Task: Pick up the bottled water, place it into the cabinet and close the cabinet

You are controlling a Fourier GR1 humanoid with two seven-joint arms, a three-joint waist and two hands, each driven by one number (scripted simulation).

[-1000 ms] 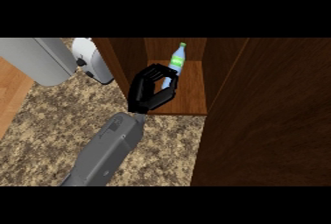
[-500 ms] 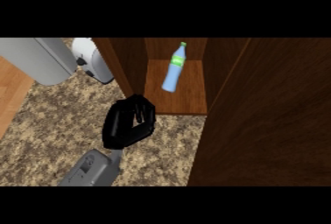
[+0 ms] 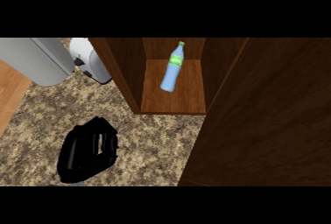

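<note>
Already inside: bottled water (image 3: pixel 171 70) on the cabinet (image 3: pixel 174 98) shelf (green cap toward the back), door (image 3: pixel 265 131) swung open at right. Well apart, down-left over the speckled counter (image 3: pixel 161 144), hand (image 3: pixel 87 151) with fingers relaxed, holding nothing.

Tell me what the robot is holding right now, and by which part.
Nothing is held. The left hand is open above the counter, apart from the bottled water, which sits untouched inside the cabinet.

light: soft, even | counter (image 3: pixel 155 135): mid-bright | cabinet (image 3: pixel 123 70) walls: dark, shaded
</note>
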